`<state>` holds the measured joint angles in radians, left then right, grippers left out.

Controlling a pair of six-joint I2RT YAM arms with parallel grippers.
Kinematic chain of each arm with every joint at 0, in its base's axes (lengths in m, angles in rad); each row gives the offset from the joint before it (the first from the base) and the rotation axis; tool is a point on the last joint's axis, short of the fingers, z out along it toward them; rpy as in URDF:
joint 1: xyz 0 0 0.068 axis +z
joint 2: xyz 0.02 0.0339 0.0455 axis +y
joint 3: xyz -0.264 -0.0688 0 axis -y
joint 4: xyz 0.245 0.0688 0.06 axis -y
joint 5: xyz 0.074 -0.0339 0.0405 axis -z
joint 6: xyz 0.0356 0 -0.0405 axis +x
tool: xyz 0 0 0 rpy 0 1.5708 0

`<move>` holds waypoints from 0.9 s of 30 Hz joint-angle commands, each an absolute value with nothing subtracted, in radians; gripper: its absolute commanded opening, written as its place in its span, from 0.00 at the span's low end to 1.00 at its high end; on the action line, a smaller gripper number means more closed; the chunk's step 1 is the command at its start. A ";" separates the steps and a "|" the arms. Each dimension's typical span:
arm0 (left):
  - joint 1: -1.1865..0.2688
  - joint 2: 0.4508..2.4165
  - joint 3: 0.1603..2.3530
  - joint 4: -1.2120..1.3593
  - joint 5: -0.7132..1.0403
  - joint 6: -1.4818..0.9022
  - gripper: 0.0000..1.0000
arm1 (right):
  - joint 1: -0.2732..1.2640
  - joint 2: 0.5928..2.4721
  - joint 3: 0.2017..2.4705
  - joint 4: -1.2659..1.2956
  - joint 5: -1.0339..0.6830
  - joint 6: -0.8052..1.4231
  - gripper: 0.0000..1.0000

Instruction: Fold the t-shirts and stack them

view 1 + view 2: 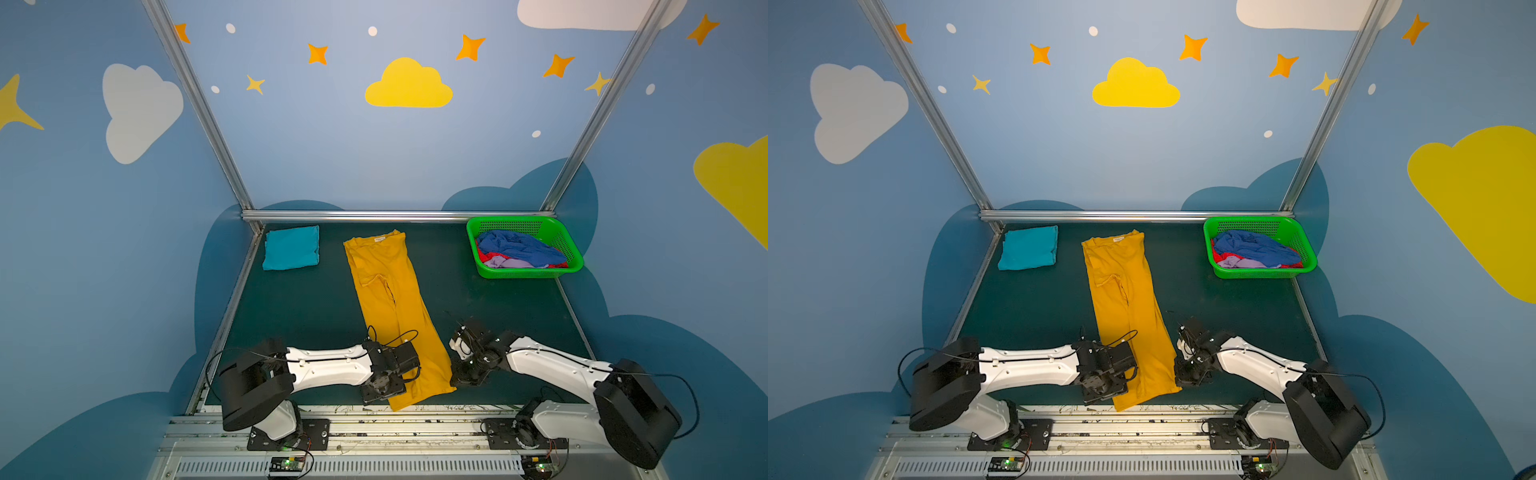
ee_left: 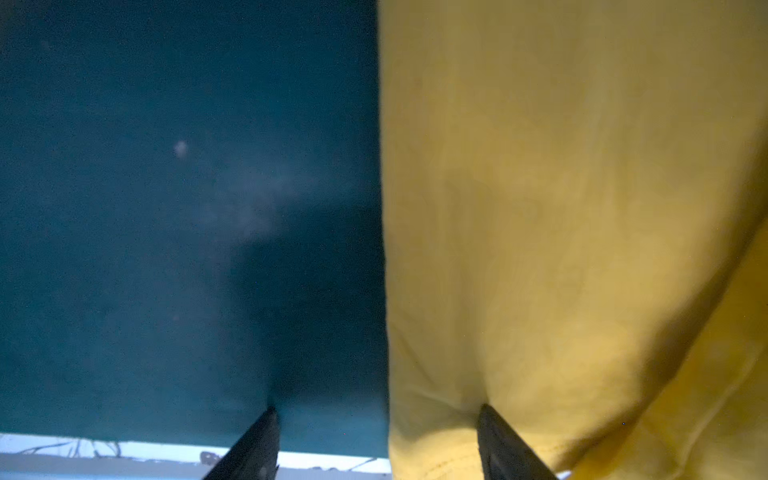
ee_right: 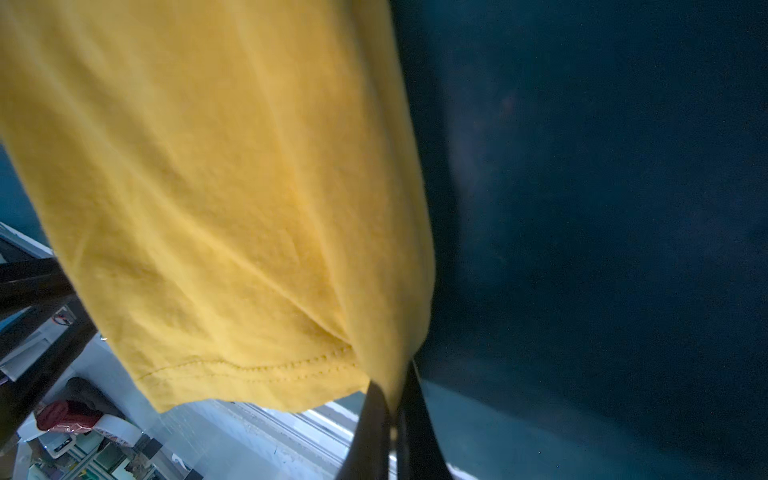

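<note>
Mustard t-shirt [image 1: 395, 316], folded lengthwise left of green basket [image 1: 528, 272], collar far, hem near; right gripper [image 3: 392, 390] pinching hem corner, left gripper [image 2: 378, 409] jaws spread.

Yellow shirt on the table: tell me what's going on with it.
The yellow t-shirt lies folded into a long strip on the table. The right gripper is shut on its near hem corner; the left gripper is open, straddling the opposite edge. A teal t-shirt sits folded at the far left, and other t-shirts lie crumpled in the green basket.
</note>
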<state>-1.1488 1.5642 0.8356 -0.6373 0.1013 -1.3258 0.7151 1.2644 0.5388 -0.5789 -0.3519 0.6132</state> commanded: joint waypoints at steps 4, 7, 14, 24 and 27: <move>-1.155 1.676 0.823 -0.503 0.183 -1.319 0.53 | 0.707 1.224 0.537 -0.611 -0.396 0.632 0.00; -1.155 1.655 0.797 -0.503 0.183 -1.337 0.25 | 0.696 1.213 0.546 -0.624 -0.415 0.632 0.00; -1.118 1.517 0.729 -0.506 0.138 -1.396 0.06 | 0.712 1.190 0.596 -0.675 -0.463 0.620 0.00; -1.060 1.307 0.652 -0.511 0.111 -1.470 0.04 | 0.728 1.138 0.668 -0.741 -0.503 0.626 0.00; -1.021 1.204 0.655 -0.549 0.055 -1.481 0.04 | 0.721 1.164 0.739 -0.759 -0.509 0.614 0.00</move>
